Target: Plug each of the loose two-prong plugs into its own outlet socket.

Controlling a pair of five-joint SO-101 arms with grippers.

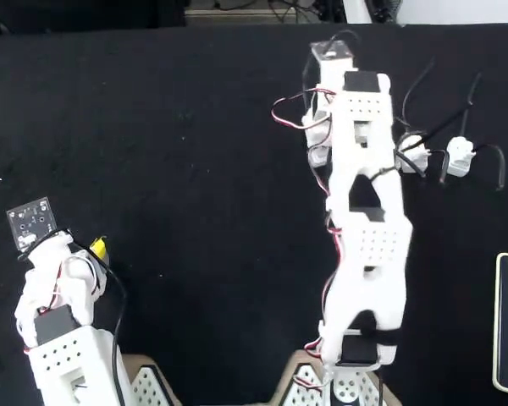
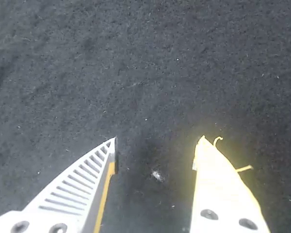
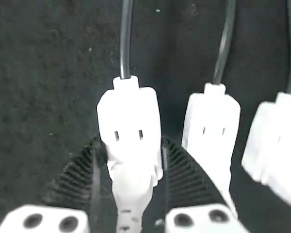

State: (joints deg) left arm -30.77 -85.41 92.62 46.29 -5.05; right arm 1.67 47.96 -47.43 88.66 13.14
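The white plug (image 3: 132, 187) is sitting butted end-on against the nearest outlet socket (image 3: 128, 121), out at the far right of the table. I'm holding it there with the right gripper (image 3: 131, 145), jaws closed in on its sides. A second socket (image 3: 211, 121) and a third socket (image 3: 276, 138) are lying just beside. My left gripper (image 2: 157, 139) is hanging wide open over the black cloth (image 2: 136, 58), gripping nothing.

— What colours at your claws?
— My right claw (image 3: 131, 145) has black ribbed fingers (image 3: 75, 177). The plug (image 3: 131, 187) between them is white, like the socket (image 3: 128, 116) with its two dark slots. From that socket, a black cord (image 3: 125, 39); around it, black speckled cloth (image 3: 39, 73).
— And the left?
— My left claw (image 2: 157, 139): one side white, ribbed, yellow-edged; the other pale yellow.
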